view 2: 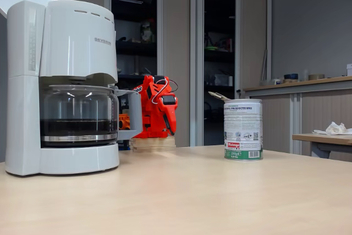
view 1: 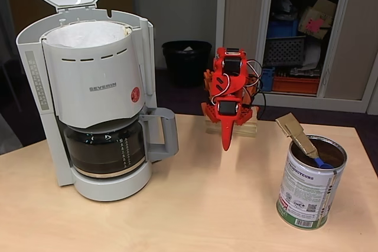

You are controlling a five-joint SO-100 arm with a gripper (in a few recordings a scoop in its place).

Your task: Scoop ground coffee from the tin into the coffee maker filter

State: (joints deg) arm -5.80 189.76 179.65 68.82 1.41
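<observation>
The white coffee maker [view 1: 88, 87] stands at the table's left with its lid up, and a white paper filter [view 1: 88, 33] sits in the top basket. The tin [view 1: 310, 184] stands at the front right. Its mouth looks dark brown inside, where the ground coffee [view 1: 332, 150] lies. A blue scoop [view 1: 322, 162] with a flat brown handle [view 1: 297, 134] leans in it. My red gripper [view 1: 226, 141] hangs tip down at the back centre, shut and holding nothing, well apart from both. In the low fixed view the gripper [view 2: 171, 125] sits between the coffee maker [view 2: 60, 81] and the tin [view 2: 242, 130].
A glass carafe [view 1: 106, 151] with dark liquid sits under the basket. The arm's base rests on a wooden block [view 1: 239, 128] at the table's far edge. A black bin [view 1: 186, 60] and open shelves stand behind. Bare tabletop lies between machine and tin.
</observation>
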